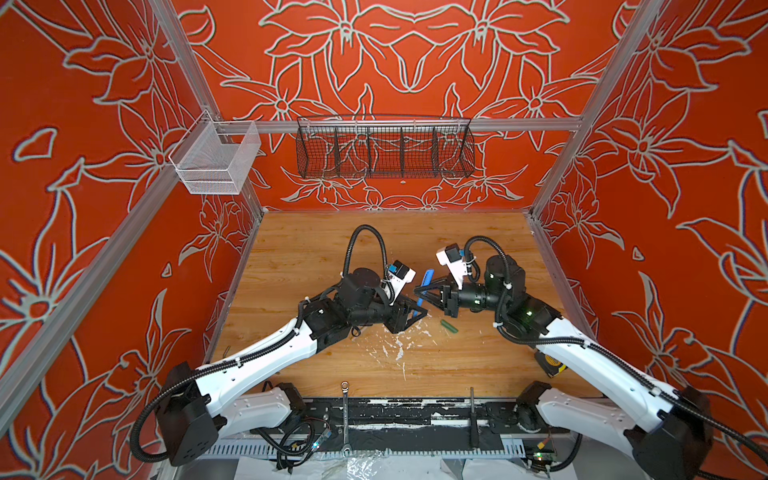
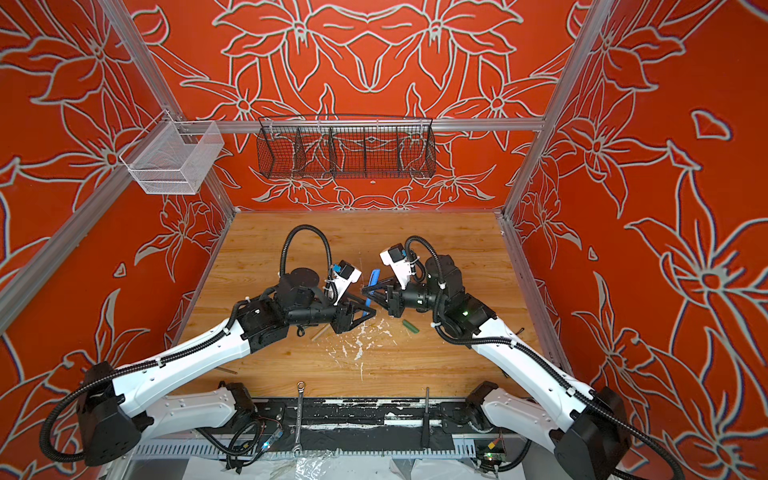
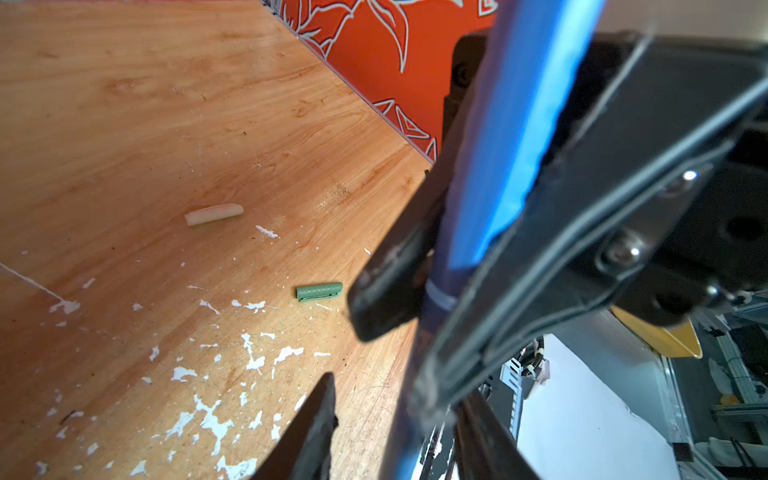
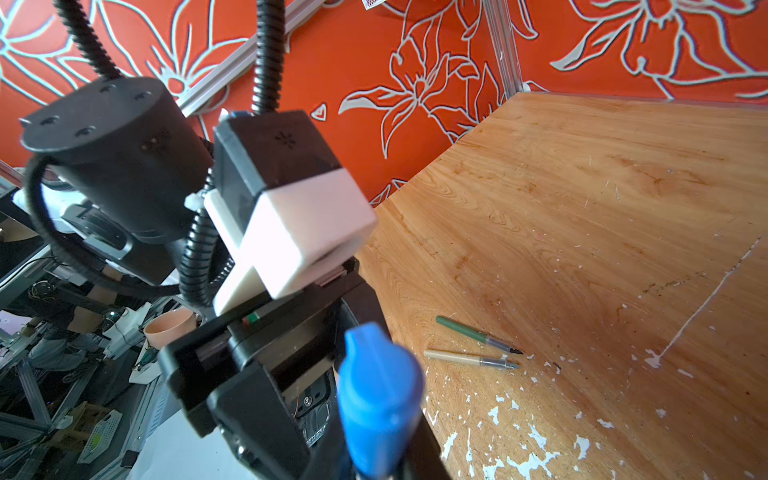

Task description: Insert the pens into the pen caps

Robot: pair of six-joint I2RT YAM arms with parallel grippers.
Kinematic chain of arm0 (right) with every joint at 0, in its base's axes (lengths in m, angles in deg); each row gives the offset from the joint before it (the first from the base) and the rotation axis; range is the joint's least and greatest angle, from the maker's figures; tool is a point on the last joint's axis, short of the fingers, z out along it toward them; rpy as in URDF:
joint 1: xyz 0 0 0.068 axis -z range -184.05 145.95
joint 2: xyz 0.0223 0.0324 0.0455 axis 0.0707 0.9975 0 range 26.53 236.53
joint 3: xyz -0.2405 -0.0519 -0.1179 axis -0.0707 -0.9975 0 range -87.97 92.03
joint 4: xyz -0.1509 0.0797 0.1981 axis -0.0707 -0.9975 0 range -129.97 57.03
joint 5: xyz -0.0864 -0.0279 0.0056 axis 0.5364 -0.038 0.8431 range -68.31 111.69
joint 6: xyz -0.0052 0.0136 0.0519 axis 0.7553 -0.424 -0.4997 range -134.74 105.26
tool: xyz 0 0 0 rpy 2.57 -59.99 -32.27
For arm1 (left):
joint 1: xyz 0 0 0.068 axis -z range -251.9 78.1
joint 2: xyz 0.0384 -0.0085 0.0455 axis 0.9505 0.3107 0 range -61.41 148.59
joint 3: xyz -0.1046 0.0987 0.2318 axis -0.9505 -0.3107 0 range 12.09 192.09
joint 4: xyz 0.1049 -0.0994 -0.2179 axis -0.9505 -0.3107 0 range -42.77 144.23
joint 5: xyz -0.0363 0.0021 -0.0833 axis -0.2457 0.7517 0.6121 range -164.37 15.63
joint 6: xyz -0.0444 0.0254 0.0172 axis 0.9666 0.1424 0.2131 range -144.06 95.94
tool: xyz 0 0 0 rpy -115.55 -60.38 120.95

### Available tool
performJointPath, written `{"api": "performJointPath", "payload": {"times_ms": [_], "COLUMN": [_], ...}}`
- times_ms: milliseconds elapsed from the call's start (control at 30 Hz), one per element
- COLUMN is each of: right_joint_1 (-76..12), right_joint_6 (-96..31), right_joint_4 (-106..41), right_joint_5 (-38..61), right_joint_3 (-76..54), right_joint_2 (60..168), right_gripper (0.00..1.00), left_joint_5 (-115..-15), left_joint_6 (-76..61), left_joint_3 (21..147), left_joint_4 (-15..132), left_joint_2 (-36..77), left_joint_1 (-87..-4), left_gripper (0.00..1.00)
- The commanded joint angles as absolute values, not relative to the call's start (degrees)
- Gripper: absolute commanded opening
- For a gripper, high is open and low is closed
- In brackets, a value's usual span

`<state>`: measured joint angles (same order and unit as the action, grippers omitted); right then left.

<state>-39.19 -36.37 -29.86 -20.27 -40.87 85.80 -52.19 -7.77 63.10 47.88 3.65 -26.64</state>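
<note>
My right fingers (image 1: 420, 290) clamp blue pen (image 1: 421, 300), long axis near-vertical in frame, blue cap (image 1: 428, 276) end up; left fingers (image 1: 419, 312) part-open.

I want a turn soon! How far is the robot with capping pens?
Nothing is finished for sure. The right gripper grips the blue cap with the blue pen seemingly pushed in. Green pen, tan pen, green cap and tan cap lie separate on the table.

Light: bright, even; soft shadows on wooden table (image 1: 457, 249).
Blur: blue pen (image 3: 519, 124), blue cap (image 4: 378, 395) out of focus.
Edges: bowed.
</note>
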Motion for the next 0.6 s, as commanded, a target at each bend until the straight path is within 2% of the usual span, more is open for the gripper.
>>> {"api": "performJointPath", "payload": {"times_ms": [0,133,467,567], "right_joint_1": [-39.59,-39.56,-39.58,-39.59], "right_joint_6": [-35.48,-35.82,-36.27,-36.29], "right_joint_4": [-30.16,-29.05,-27.70,-27.52], "right_joint_5": [-18.71,-19.01,-19.04,-18.34], "right_joint_3": [-41.21,-41.08,-40.85,-41.23], "right_joint_2": [84.87,85.43,86.38,85.95], "right_gripper": [0.00,0.00,0.00,0.00], "left_joint_5": [-52.89,-52.17,-49.82,-49.71], "left_joint_6": [-8.57,-8.26,-8.24,-8.33], "left_joint_3": [63.57,63.05,63.50,63.38], "left_joint_4": [46.96,47.63,48.50,48.41], "left_joint_2": [1.36,1.38,3.54,3.99], "left_joint_1": [-26.90,-26.90,-26.90,-26.91], "left_gripper": [0.40,0.35,0.33,0.28]}}
